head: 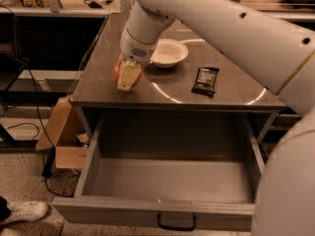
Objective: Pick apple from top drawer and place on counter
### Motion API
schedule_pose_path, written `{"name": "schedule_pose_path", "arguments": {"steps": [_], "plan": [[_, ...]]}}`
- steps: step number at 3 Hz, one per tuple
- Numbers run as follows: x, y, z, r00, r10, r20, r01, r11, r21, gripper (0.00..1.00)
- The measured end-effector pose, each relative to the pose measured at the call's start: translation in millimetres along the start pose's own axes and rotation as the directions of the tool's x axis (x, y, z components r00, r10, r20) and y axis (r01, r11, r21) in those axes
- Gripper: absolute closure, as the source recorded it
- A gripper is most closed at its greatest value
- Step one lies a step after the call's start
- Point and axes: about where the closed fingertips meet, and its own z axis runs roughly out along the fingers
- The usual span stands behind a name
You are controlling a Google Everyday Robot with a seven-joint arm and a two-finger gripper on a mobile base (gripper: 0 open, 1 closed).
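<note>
My gripper [127, 76] is at the left side of the counter [172, 90], shut on the red apple [119, 71], which peeks out behind a cream fingertip [126, 77]. The apple is low over the counter surface; I cannot tell if it touches. The top drawer [167, 181] is pulled wide open below the counter, its grey inside bare, with a black handle [176, 225] on its front. My white arm reaches down from the upper right.
A white bowl [168, 52] stands on the counter just right of the gripper. A dark snack packet [205, 80] lies further right. A cardboard box [64, 136] and cables are on the floor at the left. A white shoe [22, 213] is at bottom left.
</note>
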Motion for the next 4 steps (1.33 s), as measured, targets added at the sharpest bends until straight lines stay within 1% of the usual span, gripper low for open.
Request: {"name": "schedule_pose_path", "arguments": {"steps": [1,2,3,4], "plan": [[0,-14,2,1.0,0.002,-0.011,-0.002,0.9999,-0.015,1.0],[-3,-20,16,1.0,0.008,-0.007,-0.008,0.9985,-0.053,1.0],[-3,-16,31,1.0,0.012,0.001,-0.011,0.9966,-0.081,1.0],[-4,-13,35,1.0,0.012,0.004,-0.012,0.996,-0.088,1.0]]}}
